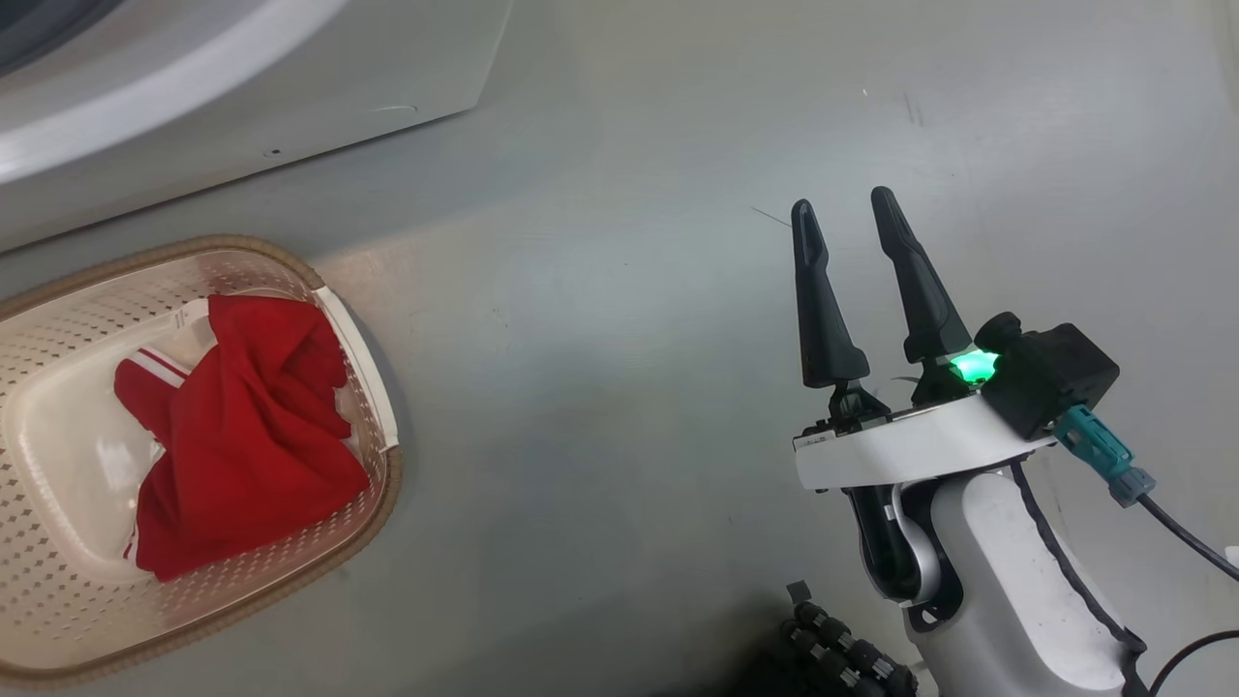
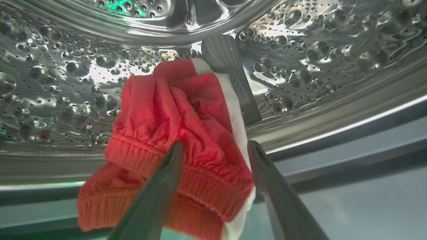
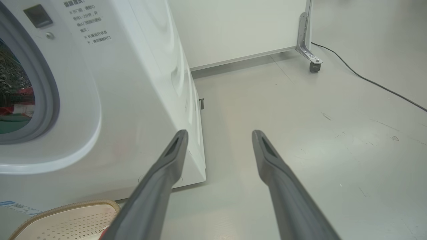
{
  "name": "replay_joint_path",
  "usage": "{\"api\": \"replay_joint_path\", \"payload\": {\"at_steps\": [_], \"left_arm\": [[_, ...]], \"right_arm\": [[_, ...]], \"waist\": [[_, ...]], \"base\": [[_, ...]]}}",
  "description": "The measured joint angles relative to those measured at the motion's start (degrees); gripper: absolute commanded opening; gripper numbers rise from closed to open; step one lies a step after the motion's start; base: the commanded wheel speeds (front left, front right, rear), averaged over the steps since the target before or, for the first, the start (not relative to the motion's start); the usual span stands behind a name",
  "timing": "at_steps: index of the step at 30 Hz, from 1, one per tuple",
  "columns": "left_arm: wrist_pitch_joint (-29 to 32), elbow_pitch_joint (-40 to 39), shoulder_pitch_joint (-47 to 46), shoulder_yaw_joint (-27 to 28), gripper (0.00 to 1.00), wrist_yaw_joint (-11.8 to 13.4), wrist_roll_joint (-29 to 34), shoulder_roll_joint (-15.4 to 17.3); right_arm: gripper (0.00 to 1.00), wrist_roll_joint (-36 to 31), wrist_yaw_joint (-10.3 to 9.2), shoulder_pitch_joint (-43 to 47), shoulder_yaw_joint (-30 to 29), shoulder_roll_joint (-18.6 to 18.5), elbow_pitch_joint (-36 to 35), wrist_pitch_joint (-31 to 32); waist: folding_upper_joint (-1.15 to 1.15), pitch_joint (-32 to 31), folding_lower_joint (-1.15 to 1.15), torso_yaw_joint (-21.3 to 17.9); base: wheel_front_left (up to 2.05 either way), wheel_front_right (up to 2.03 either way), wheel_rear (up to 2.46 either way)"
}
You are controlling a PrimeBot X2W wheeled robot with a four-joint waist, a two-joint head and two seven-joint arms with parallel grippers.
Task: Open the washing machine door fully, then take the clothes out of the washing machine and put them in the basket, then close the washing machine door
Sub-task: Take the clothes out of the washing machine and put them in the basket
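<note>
Inside the washing machine's steel drum (image 2: 333, 60) lies a red garment (image 2: 186, 113) with white trim, bunched against a grey paddle. My left gripper (image 2: 215, 145) is open right over it, one finger across its ribbed hem and the other at its white edge. Another red garment (image 1: 242, 426) with white stripes lies in the cream basket (image 1: 58, 600) on the floor. My right gripper (image 1: 843, 201) hangs open and empty over bare floor, to the right of the washing machine (image 3: 133, 83). The drum opening (image 3: 20, 96) shows red inside. The washing machine door is out of view.
The basket (image 3: 66, 216) stands on the floor just in front of the machine's lower front. A white panel on a caster (image 3: 313, 65) stands behind the machine, and a black cable (image 3: 373, 81) runs across the grey floor at the right.
</note>
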Motion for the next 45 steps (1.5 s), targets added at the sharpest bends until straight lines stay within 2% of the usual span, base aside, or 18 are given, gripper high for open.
{"api": "replay_joint_path", "payload": {"at_steps": [7,8,9,10,11,12,13,20,28,37,45], "left_arm": [[2.1,2.0,-0.9,0.4,1.00,1.1,0.0,0.1],[2.3,2.2,-1.0,0.4,0.95,1.2,0.0,0.1],[2.5,2.3,-1.2,0.4,0.73,1.4,0.0,0.1],[2.6,2.4,-1.4,0.4,0.45,1.5,0.0,0.1],[3.0,2.6,-1.6,0.4,0.36,1.5,0.0,0.1],[3.1,2.8,-1.9,0.4,0.15,1.5,0.0,0.2],[3.2,2.9,-2.0,0.4,0.00,1.5,0.0,0.2],[3.2,2.8,-2.2,0.0,0.00,1.5,0.0,0.1],[-2.2,0.1,-2.3,0.4,0.00,1.4,0.0,-0.3],[-10.2,-2.4,-1.6,1.0,0.00,1.3,-1.4,-4.7],[-17.2,-5.3,2.2,1.0,0.00,0.9,-1.7,-7.0]], "right_arm": [[1.00,0.4,-0.01,-0.3,0.0,0.0,0.1,0.0],[1.00,0.4,-0.01,-0.5,0.0,0.0,0.1,0.0],[1.00,0.4,-0.01,-0.7,0.0,0.0,0.1,0.0],[1.00,0.4,-0.01,-0.9,0.0,0.0,0.2,0.0],[1.00,0.4,-0.01,-1.1,0.0,0.0,0.2,0.0],[1.00,0.4,-0.01,-1.3,0.0,0.0,0.2,0.0],[1.00,0.4,-0.01,-1.4,0.0,0.0,0.2,0.0],[1.00,0.4,-0.01,-1.6,0.0,0.0,0.4,0.0],[1.00,0.4,-0.01,-2.5,-0.1,0.0,0.7,0.0],[1.00,-1.5,0.01,-2.7,-1.8,0.0,1.5,0.0],[1.00,-3.9,0.07,-2.7,-2.8,0.0,2.3,0.0]], "waist": [[0.00,0.6,0.00,-0.2],[0.00,0.7,0.00,-0.2],[0.00,0.7,0.00,-0.1],[0.00,0.8,0.00,-0.1],[0.00,0.8,0.00,-0.1],[0.00,0.9,0.00,-0.1],[0.00,0.9,0.00,0.0],[0.00,1.0,0.00,0.4],[0.00,1.0,0.00,1.2],[0.00,-0.3,-0.01,3.2],[0.00,-2.3,-0.01,5.4]], "base": [[0.00,0.00,0.00],[0.00,0.00,0.00],[0.00,0.00,0.00],[0.00,0.00,0.00],[0.00,0.00,0.00],[0.00,0.00,0.00],[0.00,0.00,0.00],[0.00,0.00,0.00],[0.00,0.00,0.00],[0.00,0.00,0.00],[0.00,0.00,0.00]]}}
